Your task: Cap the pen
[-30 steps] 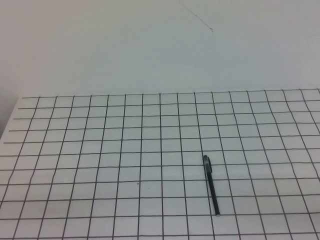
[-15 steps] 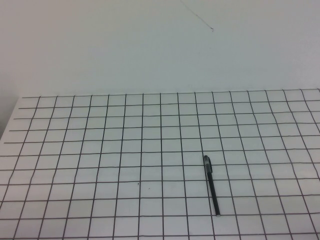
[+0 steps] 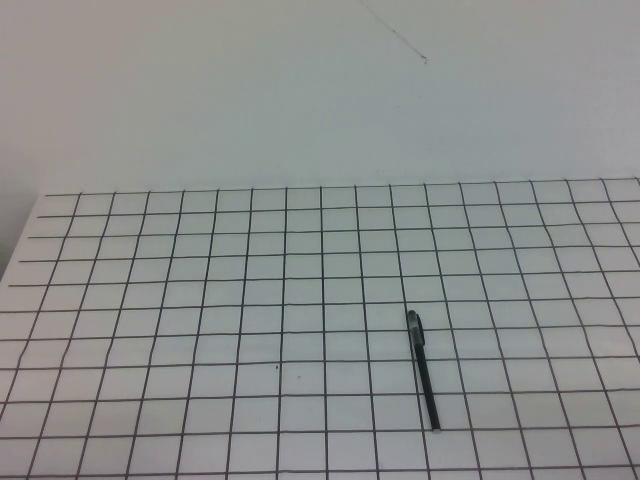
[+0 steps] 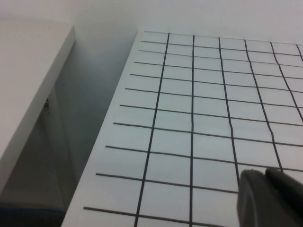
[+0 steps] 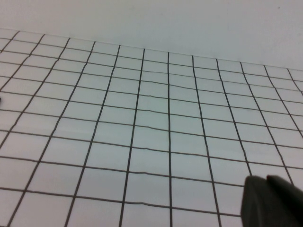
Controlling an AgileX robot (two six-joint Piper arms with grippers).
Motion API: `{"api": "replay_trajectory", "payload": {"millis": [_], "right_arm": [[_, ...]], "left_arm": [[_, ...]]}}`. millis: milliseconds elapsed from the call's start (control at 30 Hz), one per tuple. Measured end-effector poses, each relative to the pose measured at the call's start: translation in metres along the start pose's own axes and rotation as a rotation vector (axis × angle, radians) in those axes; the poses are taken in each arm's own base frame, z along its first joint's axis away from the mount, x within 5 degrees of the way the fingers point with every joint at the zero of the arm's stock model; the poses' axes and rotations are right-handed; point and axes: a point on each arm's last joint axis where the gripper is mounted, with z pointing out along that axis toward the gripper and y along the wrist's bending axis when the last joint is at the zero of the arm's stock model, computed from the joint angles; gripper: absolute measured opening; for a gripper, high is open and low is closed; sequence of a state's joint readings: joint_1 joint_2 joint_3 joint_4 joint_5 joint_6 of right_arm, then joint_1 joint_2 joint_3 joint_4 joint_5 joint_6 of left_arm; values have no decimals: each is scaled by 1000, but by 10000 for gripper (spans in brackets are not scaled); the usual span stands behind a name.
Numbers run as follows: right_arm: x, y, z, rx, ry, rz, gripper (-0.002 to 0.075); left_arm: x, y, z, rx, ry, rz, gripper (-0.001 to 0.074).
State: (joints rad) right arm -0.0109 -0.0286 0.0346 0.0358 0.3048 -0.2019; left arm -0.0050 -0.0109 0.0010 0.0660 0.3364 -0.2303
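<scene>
The pen [image 3: 421, 370] is a thin black stick lying flat on the grid table, right of centre near the front edge in the high view. Its far end [image 3: 412, 325] is thicker than the rest. No separate cap shows in any view. Neither arm shows in the high view. In the left wrist view my left gripper [image 4: 265, 175] is shut and empty, low over the table's left edge. In the right wrist view my right gripper [image 5: 266, 182] is shut and empty over bare grid squares. Only a dark tip of the pen shows at the left edge of the right wrist view.
The white table with black grid lines [image 3: 200, 300] meets a plain white wall at the back. In the left wrist view the table's left edge [image 4: 111, 132] drops to a gap, with a white shelf [image 4: 28, 71] beyond it.
</scene>
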Motion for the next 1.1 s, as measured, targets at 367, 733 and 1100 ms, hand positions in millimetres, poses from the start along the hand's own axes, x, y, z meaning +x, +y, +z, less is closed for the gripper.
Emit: {"api": "replay_trajectory", "payload": {"millis": [367, 733, 1100], "right_arm": [[0, 0, 0, 0, -2, 18, -3], [0, 0, 0, 0, 1, 18, -3], [0, 0, 0, 1, -3, 18, 0]], "left_arm": [[1, 0, 0, -5, 16, -49, -1], [1, 0, 0, -5, 16, -53, -1], [2, -1, 0, 26, 22, -45, -1]]}}
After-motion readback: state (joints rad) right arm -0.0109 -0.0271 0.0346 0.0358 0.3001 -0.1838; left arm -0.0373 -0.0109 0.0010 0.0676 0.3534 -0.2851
